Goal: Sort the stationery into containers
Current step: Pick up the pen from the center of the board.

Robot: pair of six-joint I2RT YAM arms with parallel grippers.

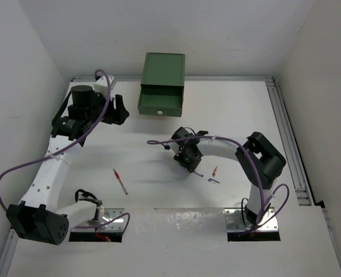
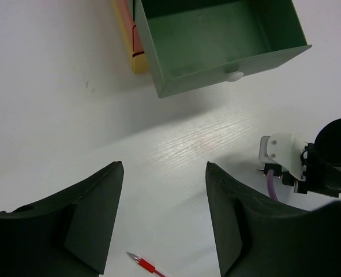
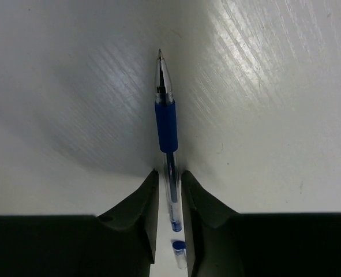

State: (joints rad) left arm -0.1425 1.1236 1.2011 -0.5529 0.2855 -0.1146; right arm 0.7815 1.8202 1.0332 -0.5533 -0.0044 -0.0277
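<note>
Zero pens sorted so far: green drawer (image 2: pixel 216 40) open, looks empty. My right fingers (image 3: pixel 144 213) sit nearly closed around the blue pen (image 3: pixel 165 127) on the worktop (image 3: pixel 274 144), grip unconfirmed. My left fingers (image 2: pixel 89 231) are wide open, empty. Red pen (image 1: pixel 120 182) left.

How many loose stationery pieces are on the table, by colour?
Red: 2 (long red pen, short red piece)
Blue: 2 (blue pen lying between the fingers of the right hand, small blue piece)
Total: 4
</note>
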